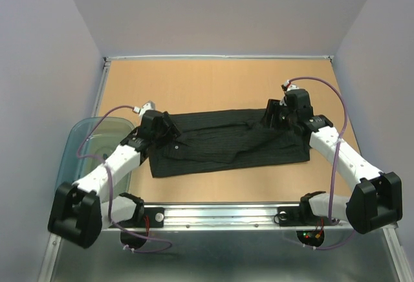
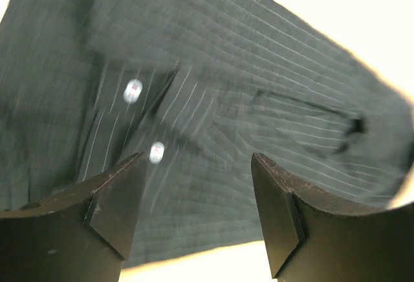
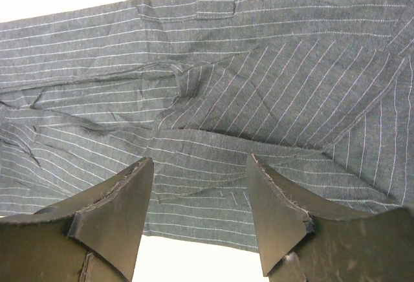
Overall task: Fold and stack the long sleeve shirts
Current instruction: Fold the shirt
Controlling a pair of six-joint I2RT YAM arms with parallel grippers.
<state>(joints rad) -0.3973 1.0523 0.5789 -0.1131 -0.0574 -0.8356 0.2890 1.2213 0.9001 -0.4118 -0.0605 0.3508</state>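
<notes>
While the black pinstriped shirt lies flat on the table as a wide band running left to right, neither set of fingers has hold of it.

Left fingers: spread apart, nothing between them. They are positioned over the shirt's left end, above the button strip. Two small white buttons sit just beyond the left-hand tip. The view is blurred, so contact with the cloth cannot be told.

Right fingers: spread apart, nothing between them. They are positioned over the shirt's far right corner, above creased cloth where the stripes meet at an angle.

Left arm: reaches the shirt from its near-left side. Right arm: reaches it from its near-right side.

Shirt condition: a raised crease runs diagonally across its right half, and the near edge is fairly straight.

Translucent blue-grey tub: just off the shirt's left end, partly covered by the left arm.
</notes>
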